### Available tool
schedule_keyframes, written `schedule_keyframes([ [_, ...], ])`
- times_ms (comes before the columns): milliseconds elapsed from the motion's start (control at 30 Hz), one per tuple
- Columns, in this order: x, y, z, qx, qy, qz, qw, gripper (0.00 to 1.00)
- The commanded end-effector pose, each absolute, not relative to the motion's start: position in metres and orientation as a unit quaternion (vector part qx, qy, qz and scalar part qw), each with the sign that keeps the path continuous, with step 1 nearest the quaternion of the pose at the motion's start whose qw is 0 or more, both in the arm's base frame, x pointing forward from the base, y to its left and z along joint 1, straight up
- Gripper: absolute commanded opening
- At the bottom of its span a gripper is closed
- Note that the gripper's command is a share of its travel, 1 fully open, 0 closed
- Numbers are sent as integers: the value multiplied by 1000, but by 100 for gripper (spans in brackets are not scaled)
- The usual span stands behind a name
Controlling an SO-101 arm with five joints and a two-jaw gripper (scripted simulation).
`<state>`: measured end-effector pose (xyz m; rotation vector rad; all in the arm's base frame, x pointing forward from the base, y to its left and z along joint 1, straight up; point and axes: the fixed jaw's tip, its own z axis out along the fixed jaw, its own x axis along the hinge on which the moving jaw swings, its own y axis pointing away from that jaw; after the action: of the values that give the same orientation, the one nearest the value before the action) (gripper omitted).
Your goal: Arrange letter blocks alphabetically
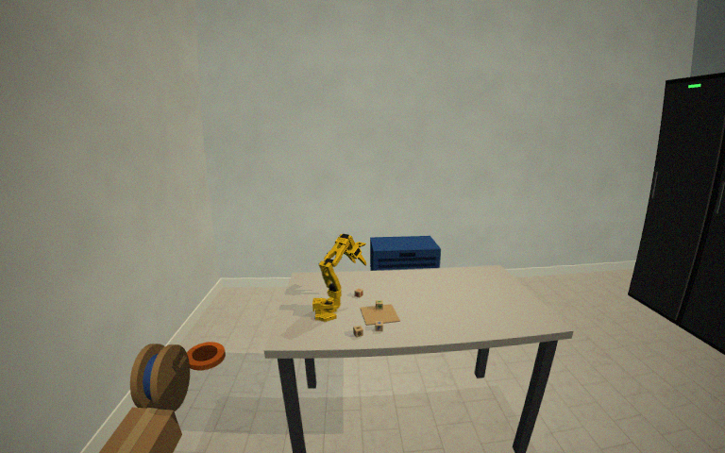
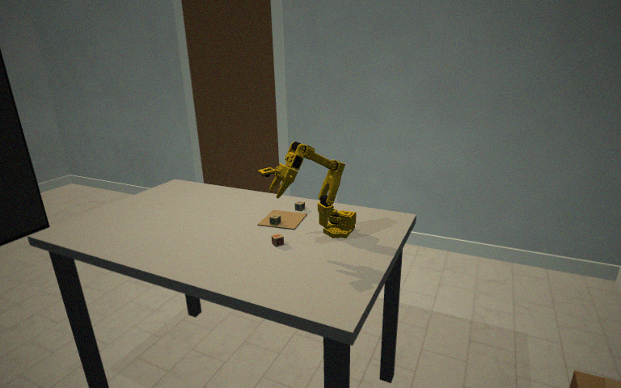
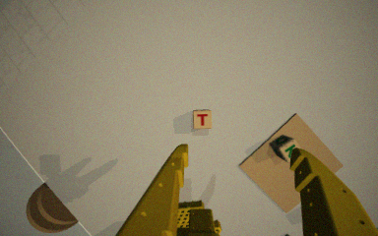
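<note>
1. A large grey table [image 1: 480, 298] is carrying everything and is lying far below the raised gripper.
2. A small yellow arm [image 2: 327, 179] is standing on the table, bending up and over so that the gripper [image 2: 277, 182] is hanging high in the air, well above the table top.
3. The gripper is standing partly open and is grasping nothing; in the wrist view its two yellow fingers are framing bare table between them.
4. A flat tan mat [image 3: 290, 162] is lying on the table below the gripper and off to its right-hand finger in the wrist view.
5. A block with a green letter [image 3: 284, 147] is sitting on the mat, partly hidden behind the tip of that finger; the letter cannot be read whole.
6. A block with a red T [image 3: 202, 119] is resting on the bare table, off the mat, straight ahead of the gripper and far beneath it.
7. In the top view two more blocks are sitting off the mat: one [image 1: 358, 330] near the table's front edge and one [image 1: 378, 326] just beside the mat's edge; their letters are too small to read.
</note>
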<state>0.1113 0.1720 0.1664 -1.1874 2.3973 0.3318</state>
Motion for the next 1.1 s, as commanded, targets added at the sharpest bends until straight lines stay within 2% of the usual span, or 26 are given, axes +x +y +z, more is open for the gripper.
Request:
schedule_keyframes([
  [0, 110, 172, 188, -422, 853, 149, 269, 35],
  [533, 110, 172, 186, -461, 832, 135, 276, 35],
  [1067, 111, 167, 178, -623, 720, 73, 299, 35],
])
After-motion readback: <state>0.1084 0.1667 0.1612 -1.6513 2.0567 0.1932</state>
